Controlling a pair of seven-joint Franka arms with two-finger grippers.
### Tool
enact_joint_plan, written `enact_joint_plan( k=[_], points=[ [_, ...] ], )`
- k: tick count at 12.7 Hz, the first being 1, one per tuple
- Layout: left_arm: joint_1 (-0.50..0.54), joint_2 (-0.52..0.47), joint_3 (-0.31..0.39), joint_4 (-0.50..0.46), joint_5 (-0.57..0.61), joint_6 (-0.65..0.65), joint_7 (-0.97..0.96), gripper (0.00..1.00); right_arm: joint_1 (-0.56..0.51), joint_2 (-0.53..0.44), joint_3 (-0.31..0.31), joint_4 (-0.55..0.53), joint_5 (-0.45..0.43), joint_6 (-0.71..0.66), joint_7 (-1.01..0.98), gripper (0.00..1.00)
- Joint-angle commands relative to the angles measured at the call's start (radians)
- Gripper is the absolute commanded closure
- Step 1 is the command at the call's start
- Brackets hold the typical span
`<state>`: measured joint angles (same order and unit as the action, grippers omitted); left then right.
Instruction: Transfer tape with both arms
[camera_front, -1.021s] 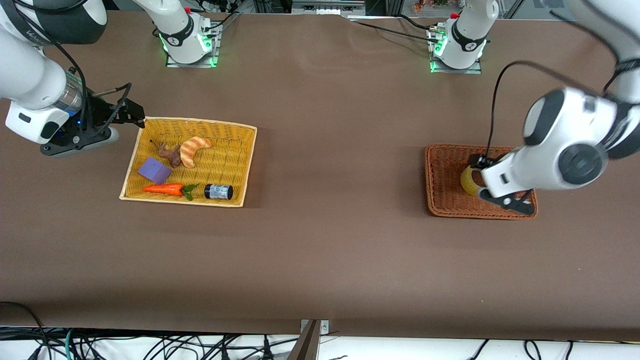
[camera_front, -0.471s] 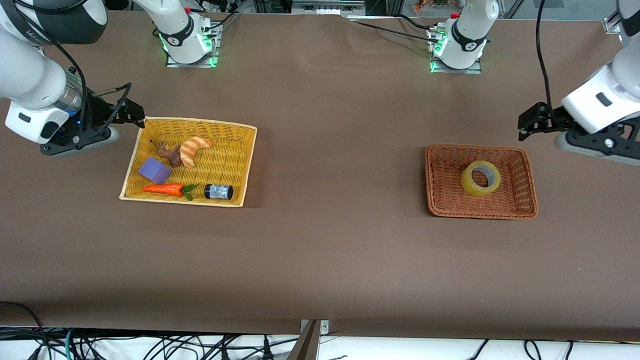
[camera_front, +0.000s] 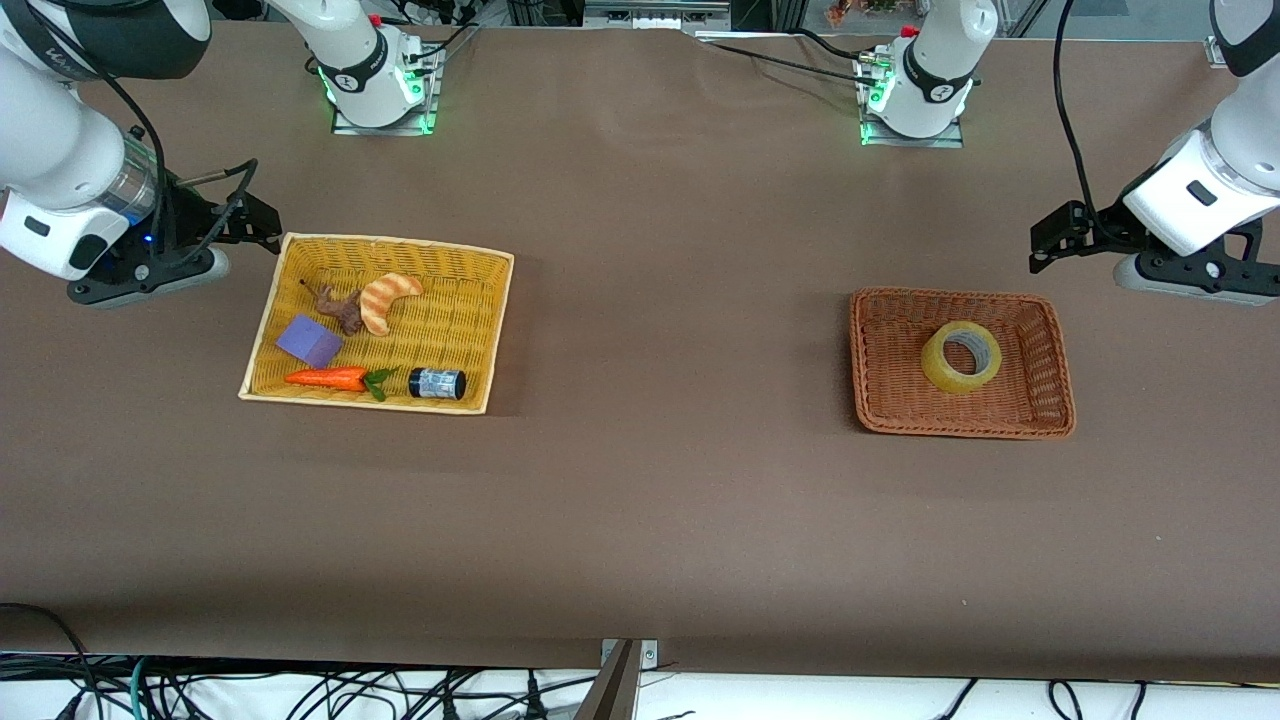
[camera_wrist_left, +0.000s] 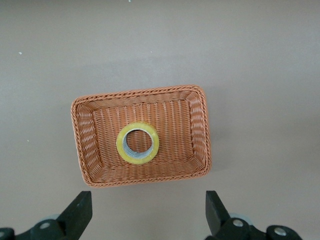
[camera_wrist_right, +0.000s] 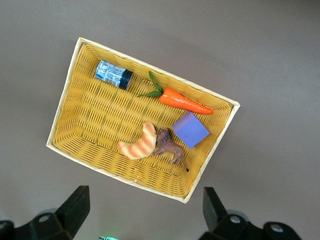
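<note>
The yellowish tape roll (camera_front: 961, 357) lies flat in the brown wicker basket (camera_front: 1045, 421) toward the left arm's end of the table. It also shows in the left wrist view (camera_wrist_left: 137, 143), inside that basket (camera_wrist_left: 85, 147). My left gripper (camera_front: 1046, 242) is open and empty, up in the air over the bare table beside the brown basket; its fingers (camera_wrist_left: 80, 212) stand wide apart. My right gripper (camera_front: 255, 222) is open and empty, up over the table beside the yellow basket (camera_front: 290, 247); its fingers (camera_wrist_right: 75, 207) stand wide apart.
The yellow basket (camera_wrist_right: 65, 102) holds a purple block (camera_front: 309, 340), a carrot (camera_front: 330, 378), a croissant (camera_front: 385, 300), a brown toy animal (camera_front: 340, 308) and a small dark jar (camera_front: 437, 383). The arm bases stand at the table's top edge.
The left arm has let go of the tape in the brown basket, lifted away and drawn back toward its end of the table. The right arm has shifted slightly.
</note>
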<state>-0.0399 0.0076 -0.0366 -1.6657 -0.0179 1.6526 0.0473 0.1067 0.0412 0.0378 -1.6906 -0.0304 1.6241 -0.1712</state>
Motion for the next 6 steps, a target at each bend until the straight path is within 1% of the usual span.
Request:
enact_joint_plan(
  k=[1, 6],
  points=[
    [-0.012, -0.021, 0.015, -0.020, -0.016, 0.018, 0.000, 0.00, -0.002, -0.027, 0.004, -0.020, -0.013, 0.011, -0.004, 0.00],
    [-0.009, -0.021, 0.012, -0.009, -0.005, -0.003, -0.003, 0.00, -0.002, -0.027, 0.004, -0.020, -0.013, 0.025, -0.005, 0.00]
  ],
)
